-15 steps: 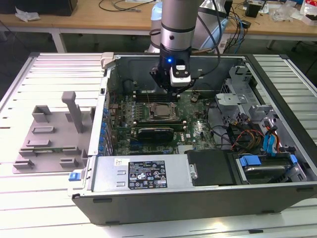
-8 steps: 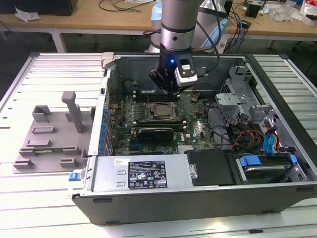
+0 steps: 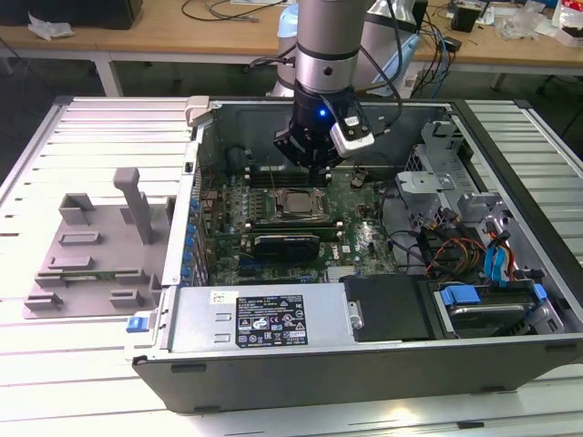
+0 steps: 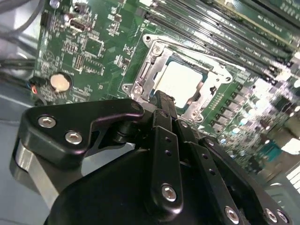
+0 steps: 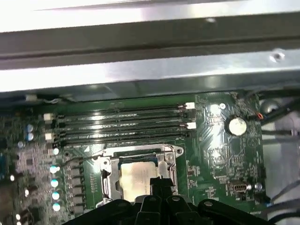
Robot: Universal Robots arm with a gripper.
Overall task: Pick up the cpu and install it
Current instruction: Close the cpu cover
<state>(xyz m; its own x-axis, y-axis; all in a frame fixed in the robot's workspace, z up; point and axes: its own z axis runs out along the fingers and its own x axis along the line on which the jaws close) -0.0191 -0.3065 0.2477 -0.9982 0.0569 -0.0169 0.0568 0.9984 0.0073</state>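
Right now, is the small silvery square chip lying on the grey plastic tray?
No, the silvery chip sits inside the metal socket frame on the green motherboard.

socket frame [image 5: 136, 153]: silvery metal
cpu [image 5: 137, 176]: seated inside the socket frame
gripper [image 5: 160, 183]: over the socket frame's edge, fingertips together
memory slots [image 5: 122, 124]: just beside the socket frame
coin cell [image 5: 236, 125]: near the socket frame

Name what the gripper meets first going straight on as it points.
Probably the cpu lying in the socket frame beneath the gripper; it might catch the frame's edge instead, depth is unclear.
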